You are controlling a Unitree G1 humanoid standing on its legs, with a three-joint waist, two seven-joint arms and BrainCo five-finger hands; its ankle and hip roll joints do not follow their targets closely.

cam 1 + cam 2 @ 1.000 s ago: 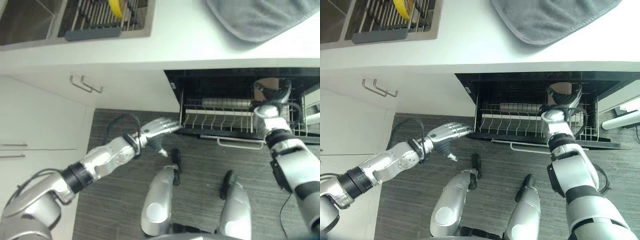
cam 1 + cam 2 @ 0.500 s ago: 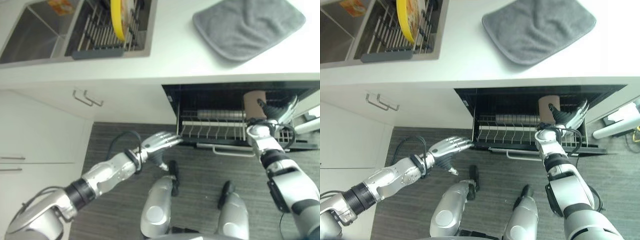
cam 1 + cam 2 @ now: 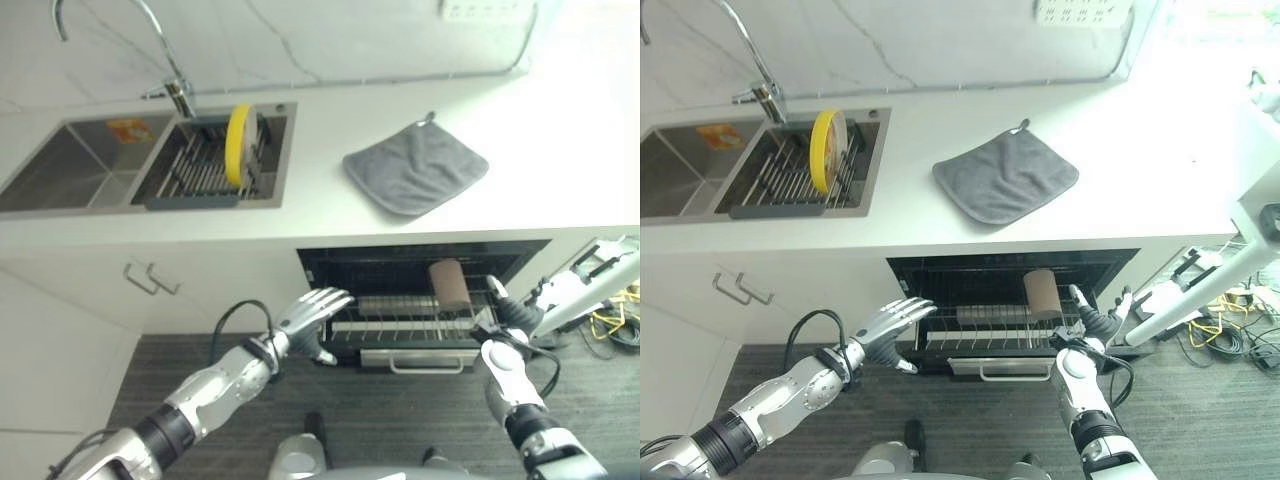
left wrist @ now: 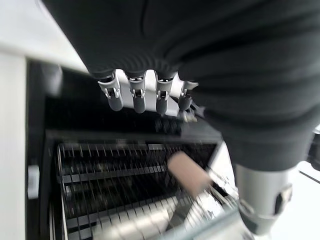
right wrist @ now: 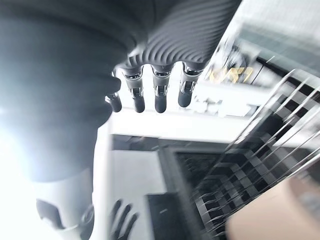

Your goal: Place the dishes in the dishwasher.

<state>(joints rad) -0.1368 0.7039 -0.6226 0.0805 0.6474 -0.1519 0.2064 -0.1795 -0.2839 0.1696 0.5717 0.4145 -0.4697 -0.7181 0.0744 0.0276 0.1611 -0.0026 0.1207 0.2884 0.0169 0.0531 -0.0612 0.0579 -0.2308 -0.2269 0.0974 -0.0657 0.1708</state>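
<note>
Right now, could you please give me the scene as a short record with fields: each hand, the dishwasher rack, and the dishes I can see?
left hand: open, empty, at the left front corner of the rack
right hand: open, empty, at the right front of the rack
dishwasher rack: pulled out under the counter
brown cup: in the rack, toward its right side
yellow plate: upright in the sink rack
grey cloth: flat on the counter
</note>
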